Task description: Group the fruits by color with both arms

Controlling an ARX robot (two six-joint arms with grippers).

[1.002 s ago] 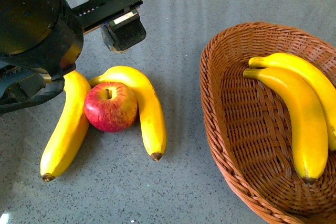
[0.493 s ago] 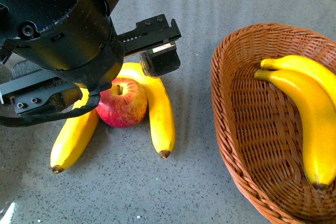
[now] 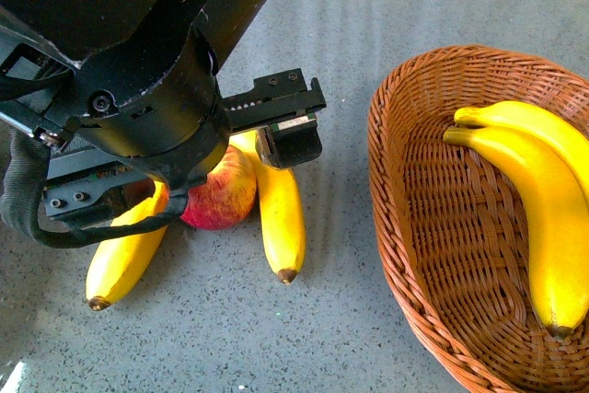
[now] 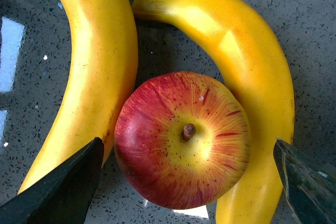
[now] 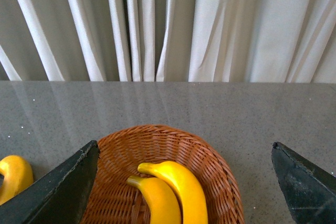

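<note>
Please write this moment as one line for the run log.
left hand: open, over apple | apple: on table, between loose bananas | basket: holds two bananas | right hand: open, empty

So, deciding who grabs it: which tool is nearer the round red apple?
Left. The left tool hangs open directly over the round red apple, one finger each side. The right tool faces the brown wicker basket, apple outside its view.
</note>
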